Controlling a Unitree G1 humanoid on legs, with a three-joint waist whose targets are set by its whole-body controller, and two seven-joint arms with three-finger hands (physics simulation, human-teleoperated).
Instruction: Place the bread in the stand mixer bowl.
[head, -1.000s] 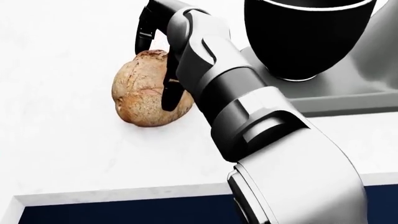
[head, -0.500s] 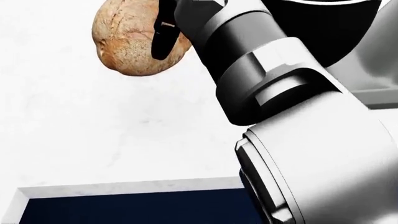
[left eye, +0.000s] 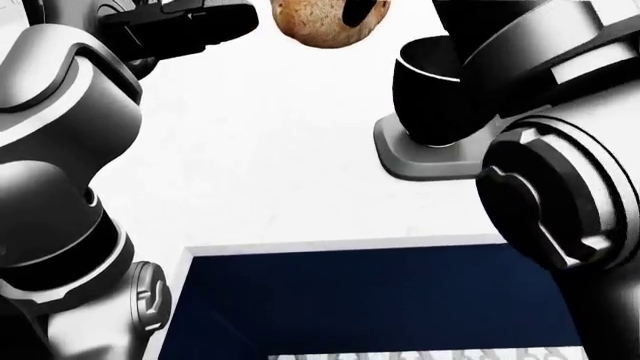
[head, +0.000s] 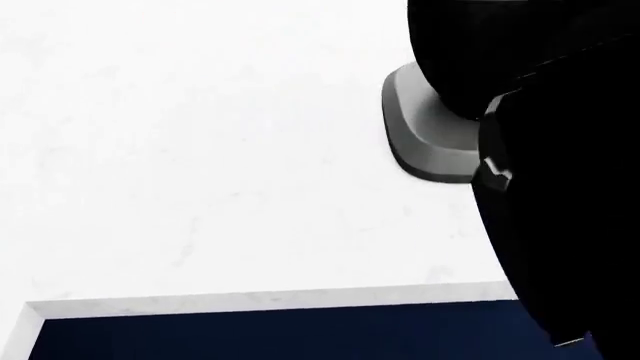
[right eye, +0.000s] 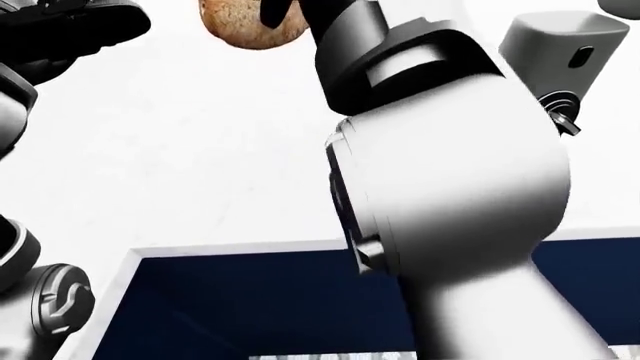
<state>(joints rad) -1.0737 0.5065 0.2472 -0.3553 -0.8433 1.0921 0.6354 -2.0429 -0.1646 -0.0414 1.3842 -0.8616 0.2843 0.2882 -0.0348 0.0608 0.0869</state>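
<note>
The round brown crusty bread loaf (left eye: 318, 21) sits at the top edge of the left-eye view, lifted clear of the white table (head: 200, 150), w/ dark fingers (left eye: 358, 10) of the right robot hand (right eye: 275, 9) clamped on its right side. The black stand mixer bowl (left eye: 432, 97) on its grey base (head: 415, 142) stands to the right of the bread, lower in view, partly hidden by the right arm. Left robot hand (left eye: 180, 26) is near the bread's left; can't tell if its fingers are apart.

Bread (left eye: 318, 22) crust rough, matt; mixer bowl (left eye: 432, 101) glossy black; counter (head: 200, 150) smooth white, faintly veined.
</note>
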